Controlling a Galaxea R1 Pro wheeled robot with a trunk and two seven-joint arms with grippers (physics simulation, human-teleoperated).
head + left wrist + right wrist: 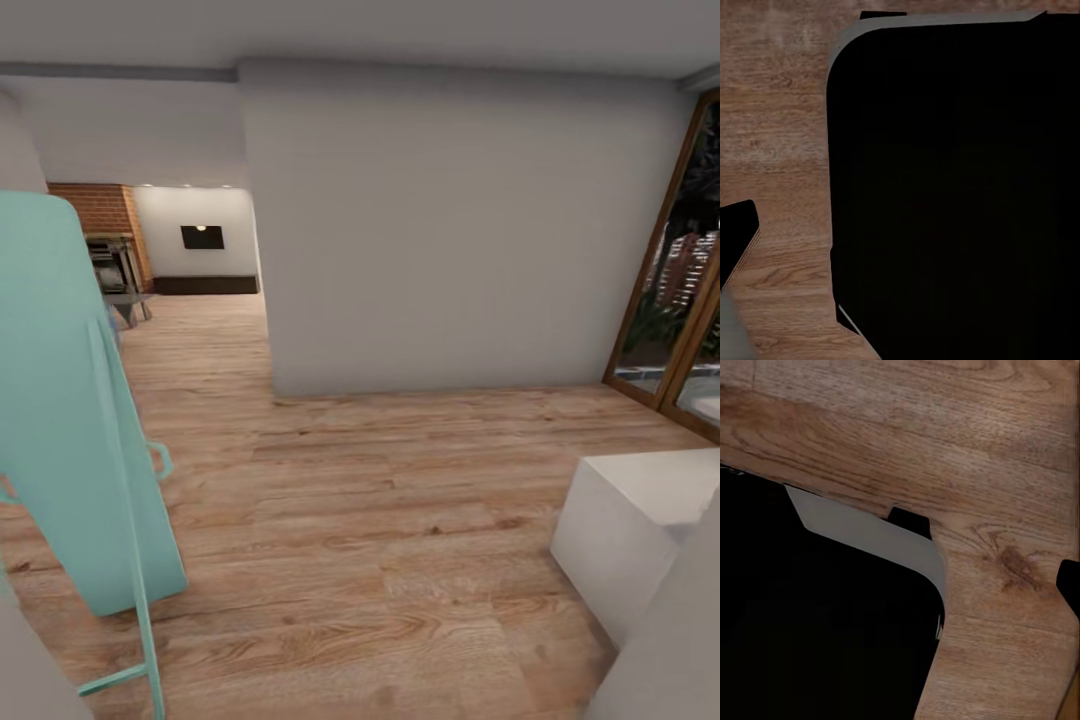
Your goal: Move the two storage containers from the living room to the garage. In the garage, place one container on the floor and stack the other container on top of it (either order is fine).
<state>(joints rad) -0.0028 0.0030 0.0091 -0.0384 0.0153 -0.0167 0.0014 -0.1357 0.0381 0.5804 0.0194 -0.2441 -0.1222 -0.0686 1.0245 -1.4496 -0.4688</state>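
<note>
The living room's light wood-plank floor fills the lower head view, with a broad grey-white wall at 12 o'clock. A mint-green upright board leans at 9 o'clock, wood-framed glass doors stand at 3 o'clock, and a white block sits at 4 o'clock. A brick wall shows at 10 o'clock. Both wrist views look down on planks and a black body. No storage container is seen. I cannot tell how the fingers of either arm stand.
</note>
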